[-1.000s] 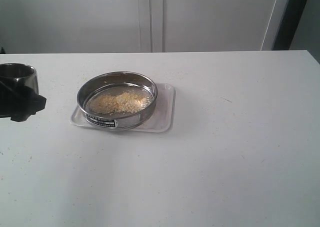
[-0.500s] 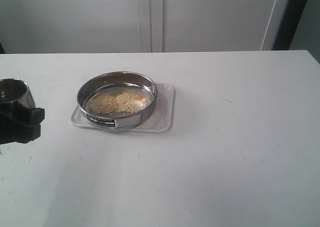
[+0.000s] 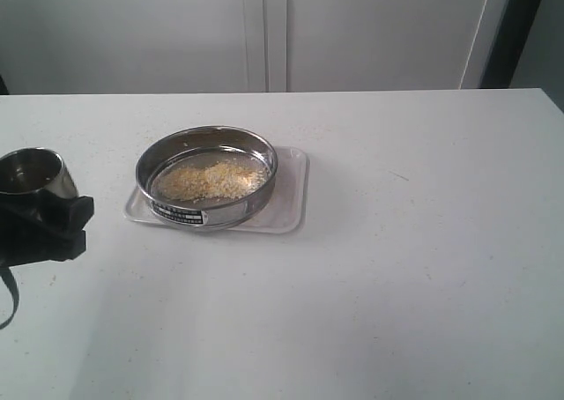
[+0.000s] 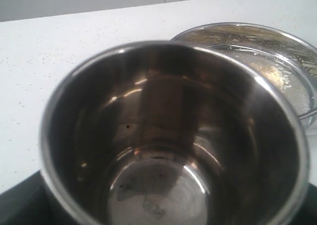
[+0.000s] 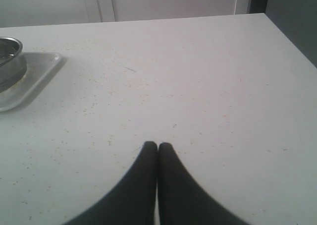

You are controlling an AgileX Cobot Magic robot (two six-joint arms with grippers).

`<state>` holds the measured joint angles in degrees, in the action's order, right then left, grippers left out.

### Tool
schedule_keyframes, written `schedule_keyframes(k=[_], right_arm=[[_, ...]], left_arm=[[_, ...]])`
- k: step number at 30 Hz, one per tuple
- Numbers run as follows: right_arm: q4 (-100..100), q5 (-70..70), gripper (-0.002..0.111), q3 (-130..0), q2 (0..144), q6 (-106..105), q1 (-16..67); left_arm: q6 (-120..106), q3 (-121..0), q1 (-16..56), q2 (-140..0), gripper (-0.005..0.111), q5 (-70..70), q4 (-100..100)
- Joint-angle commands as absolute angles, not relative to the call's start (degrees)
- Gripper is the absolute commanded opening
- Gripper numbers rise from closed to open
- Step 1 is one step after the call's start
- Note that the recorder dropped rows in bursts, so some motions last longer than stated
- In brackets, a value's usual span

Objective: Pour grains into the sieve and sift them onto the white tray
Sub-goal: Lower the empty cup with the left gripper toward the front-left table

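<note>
Over on the white tray (image 3: 289, 208), the sieve (image 3: 206, 176) is sitting flat with a patch of grains (image 3: 211, 180) lying across its mesh, so I'm reading the pouring part as done. The left gripper (image 3: 48, 219) is hugging a small steel cup (image 3: 33, 173) way off at the left side of the table (image 3: 423, 241), well apart from the sieve. Its wrist camera is looking straight into that cup, which is looking empty apart from a few specks on the bottom. The cup is tilted, its top leaning to the left. The jaws are sitting wide around the cup's body, clamped on it as far as I can tell. I can't tell if the cup is resting on the table or hanging just above it.

What's left, I'm guessing, is the whole sifting bit. The grains are piling in the sieve, and I'm not seeing any on the bare part of the tray, though whatever's under the sieve is hidden.

The right gripper (image 5: 157, 146) is hovering over bare table on the right side, jaws pressed together and holding nothing. The sieve and tray are only peeking in at the edge of its wrist view, well apart from the fingertips. So neither gripper is near the sieve: one's full of cup, the other's closed up.
</note>
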<state>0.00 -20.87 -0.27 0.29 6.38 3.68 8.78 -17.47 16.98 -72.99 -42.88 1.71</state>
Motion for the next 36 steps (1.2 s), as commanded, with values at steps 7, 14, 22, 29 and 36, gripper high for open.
schedule_keyframes(k=[7,14,22,29,36], right_arm=[[0.00,-20.02,0.000,0.00,0.00,6.29,3.62],[0.00,-20.02,0.000,0.00,0.00,6.29,3.62],[0.00,-20.02,0.000,0.00,0.00,6.29,3.62],[0.00,-20.02,0.000,0.00,0.00,6.29,3.62],[0.00,-20.02,0.000,0.00,0.00,6.29,3.62]], left_arm=[[15.60,-16.07,17.39,-81.65,0.000,-51.24,13.38],[15.06,-16.07,17.39,-90.07,0.000,-61.10,16.07],[11.16,-16.07,17.39,-99.80,0.000,-69.25,16.75],[10.21,-16.07,17.39,-104.58,0.000,-69.79,16.64],[7.83,-16.18,17.39,-108.00,0.000,-69.96,16.53]])
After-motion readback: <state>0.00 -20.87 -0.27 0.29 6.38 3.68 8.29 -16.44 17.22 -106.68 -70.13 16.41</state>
